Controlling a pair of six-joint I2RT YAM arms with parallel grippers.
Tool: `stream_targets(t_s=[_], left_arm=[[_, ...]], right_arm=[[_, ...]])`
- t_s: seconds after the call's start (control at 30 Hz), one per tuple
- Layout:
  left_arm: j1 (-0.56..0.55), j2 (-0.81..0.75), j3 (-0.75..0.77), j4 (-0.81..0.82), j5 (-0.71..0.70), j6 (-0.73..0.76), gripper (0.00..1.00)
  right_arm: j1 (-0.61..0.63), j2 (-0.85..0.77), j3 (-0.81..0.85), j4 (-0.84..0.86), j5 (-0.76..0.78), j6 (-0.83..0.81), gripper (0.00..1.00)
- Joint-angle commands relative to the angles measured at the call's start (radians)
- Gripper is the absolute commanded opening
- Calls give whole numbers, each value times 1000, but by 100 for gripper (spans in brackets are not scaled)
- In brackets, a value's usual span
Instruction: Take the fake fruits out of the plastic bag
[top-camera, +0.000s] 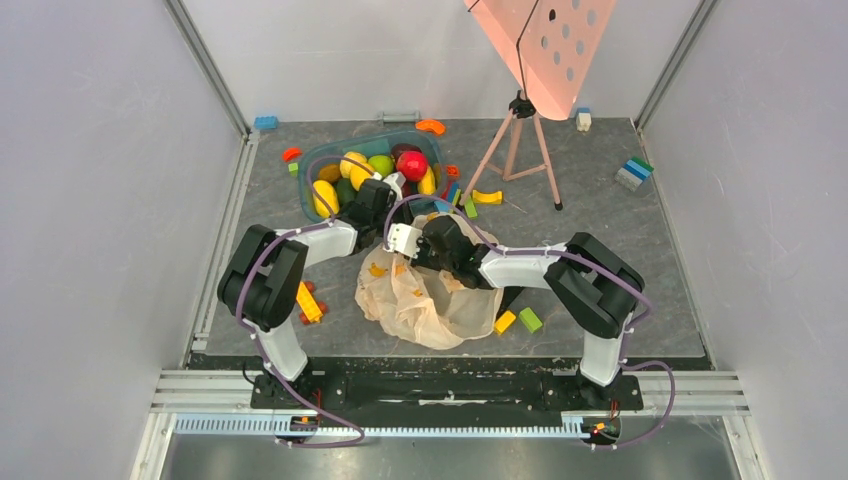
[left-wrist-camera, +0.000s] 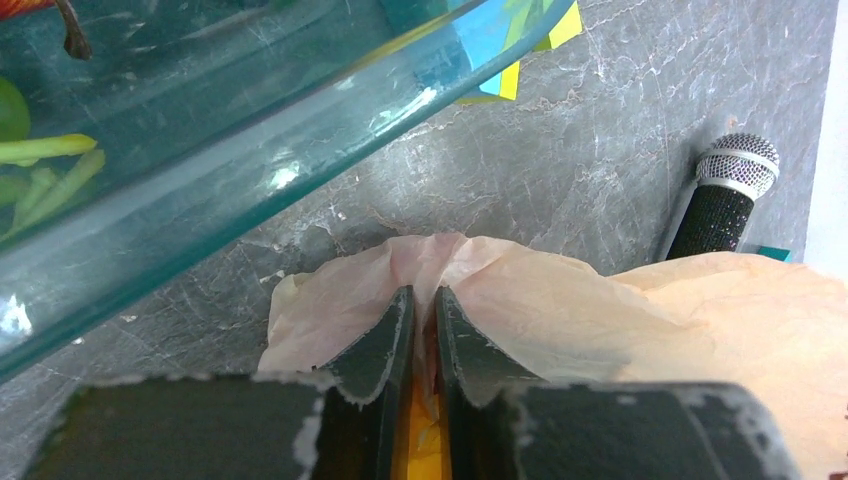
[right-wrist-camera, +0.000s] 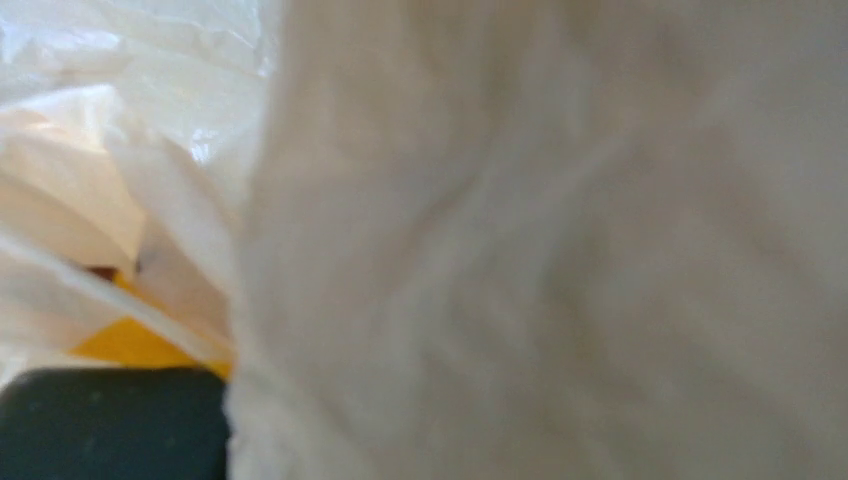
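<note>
One plastic bag, one tub, perhaps nine fake fruits (heaped, hard to separate), a dozen-odd blocks.

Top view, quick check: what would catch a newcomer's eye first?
The crumpled cream plastic bag lies at centre, with the left tool pinching a fold of it. Behind it to the left, a teal tub is heaped with bright fake fruits. A pink perforated panel tops a tripod at the back.
</note>
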Motion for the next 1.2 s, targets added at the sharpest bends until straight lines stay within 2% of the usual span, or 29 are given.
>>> stream_targets(t_s=[0.0,0.07,0.1,0.23,0.6,0.73,1.17], left_arm=[[-7,11,28,10,54,52,13],[-7,15,30,10,52,49,9],[-7,16,31,7,50,49,7],[-8,16,31,4,37,46,2],[-5,3,24,3,15,45,2],[-4,-1,23,3,8,46,2],[5,-13,6,4,-10,45,2]], right_arm=[[-8,-1,44,-31,45,19,20],[-8,-20,39,-49,45,43,4],[-7,-35,33,-58,39,57,0],[-5,-123,-30,-61,6,112,0],[30,-431,-214,-66,-69,257,0],[48,-506,-274,-74,-111,279,0],[100,-756,-456,-98,-114,373,0]])
